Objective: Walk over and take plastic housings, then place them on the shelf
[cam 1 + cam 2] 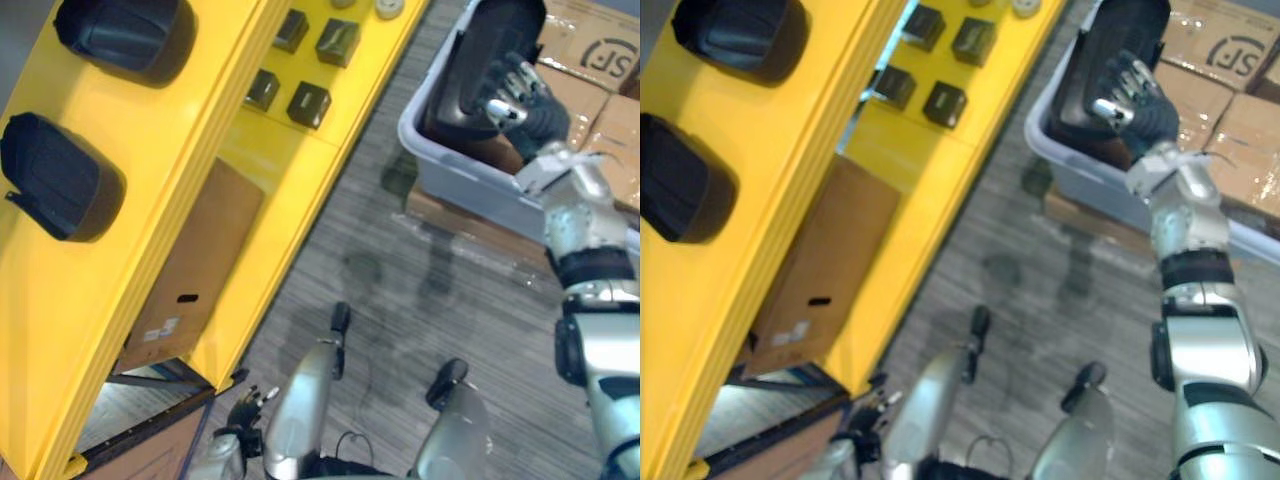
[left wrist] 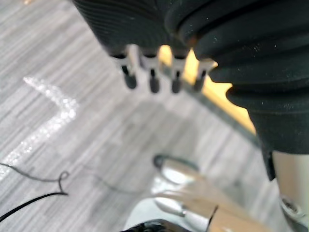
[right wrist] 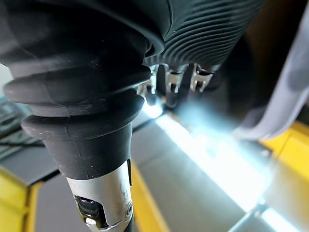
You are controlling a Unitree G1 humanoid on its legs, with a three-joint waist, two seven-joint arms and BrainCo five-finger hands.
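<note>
A black plastic housing (image 1: 490, 45) stands tilted in a grey bin (image 1: 450, 165) at the upper right. My right hand (image 1: 525, 100) reaches into the bin, and its fingers (image 3: 171, 84) are spread open at the housing. Two more black housings (image 1: 125, 35) (image 1: 55, 175) lie on the yellow shelf (image 1: 150, 230) at the left. My left hand (image 1: 245, 405) hangs low by the shelf's foot, fingers (image 2: 152, 79) relaxed and holding nothing.
Several small black boxes (image 1: 310, 103) sit further along the yellow shelf. A brown cardboard box (image 1: 190, 270) stands on its lower level. Taped cardboard cartons (image 1: 590, 60) are stacked inside the bin. Grey striped floor (image 1: 400, 270) lies between shelf and bin.
</note>
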